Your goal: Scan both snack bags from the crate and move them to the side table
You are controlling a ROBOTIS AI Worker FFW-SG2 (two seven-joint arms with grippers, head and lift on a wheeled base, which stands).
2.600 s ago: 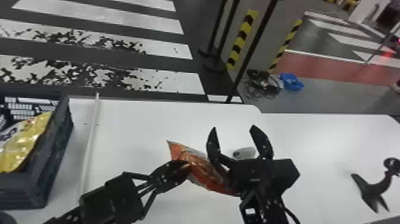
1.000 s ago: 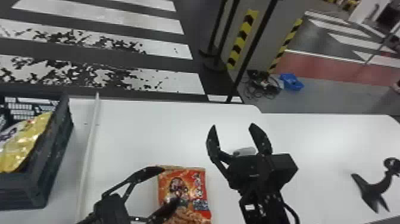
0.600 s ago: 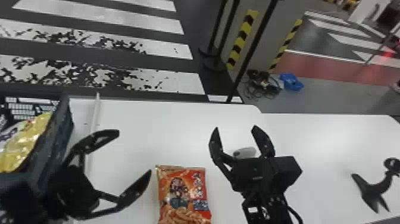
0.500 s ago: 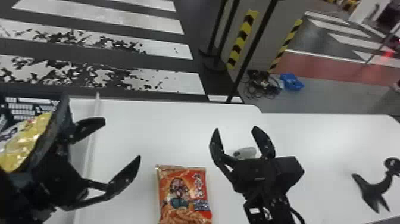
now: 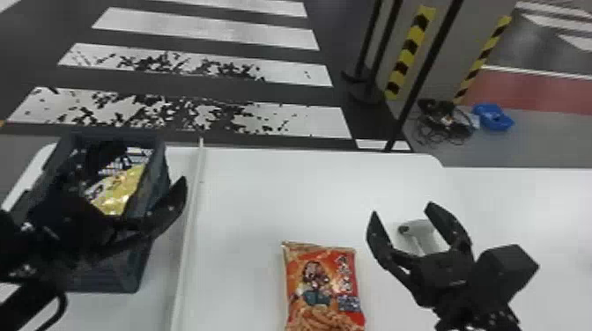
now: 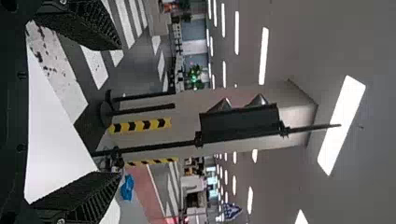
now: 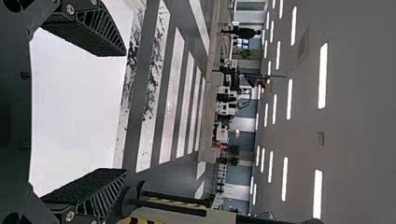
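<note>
In the head view my left gripper [image 5: 134, 189] is over the near part of the crate [image 5: 152, 211], its fingers spread with nothing between them. A yellow snack bag [image 5: 119, 193] leans inside the crate, partly hidden by the gripper. The orange snack bag [image 5: 319, 281] lies face up on the white table. To its right, my right gripper [image 5: 401, 208] stands open and empty beside a grey-white scanner [image 5: 420, 235]. Both wrist views agree: the left gripper [image 6: 121, 111] and the right gripper [image 7: 126, 112] have wide gaps between their fingers.
A thin white strip [image 5: 189, 229] runs along the table between the crate and the orange bag. The side table [image 5: 528, 198] adjoins at the right. Black posts [image 5: 423, 75] and a striped pillar stand beyond the far edge.
My left gripper has let go of the orange bag, which now lies flat, and has moved left to the crate. The head view has turned left. The right gripper has stayed open.
</note>
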